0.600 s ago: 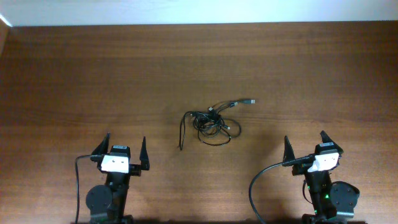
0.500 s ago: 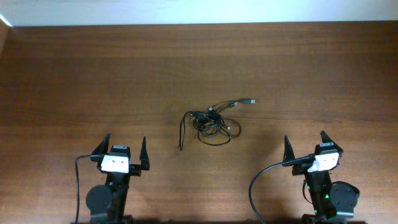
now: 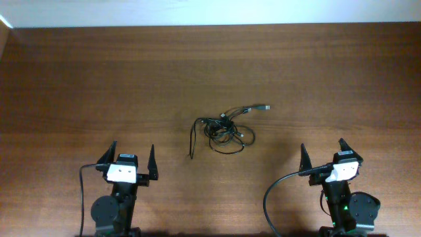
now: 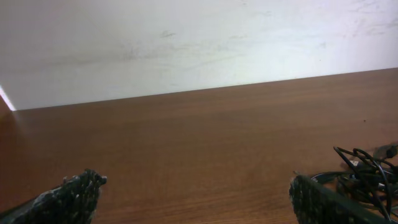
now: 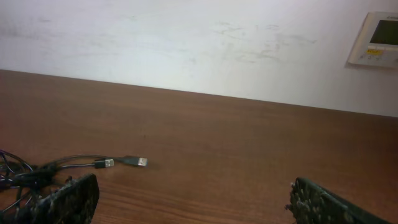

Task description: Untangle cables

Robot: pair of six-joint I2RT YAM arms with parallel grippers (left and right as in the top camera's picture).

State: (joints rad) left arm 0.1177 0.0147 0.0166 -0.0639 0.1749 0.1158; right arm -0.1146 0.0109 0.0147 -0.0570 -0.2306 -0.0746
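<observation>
Even, soft light; slight blur

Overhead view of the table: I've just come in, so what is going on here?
Nothing is being handled right now. A knot of thin black cables lies tangled near the middle of the wooden table, one plug poking out to the right. The left gripper and right gripper sit at the near edge, either side of the knot, both open, empty and well apart from it. Untangling has not begun.
</observation>
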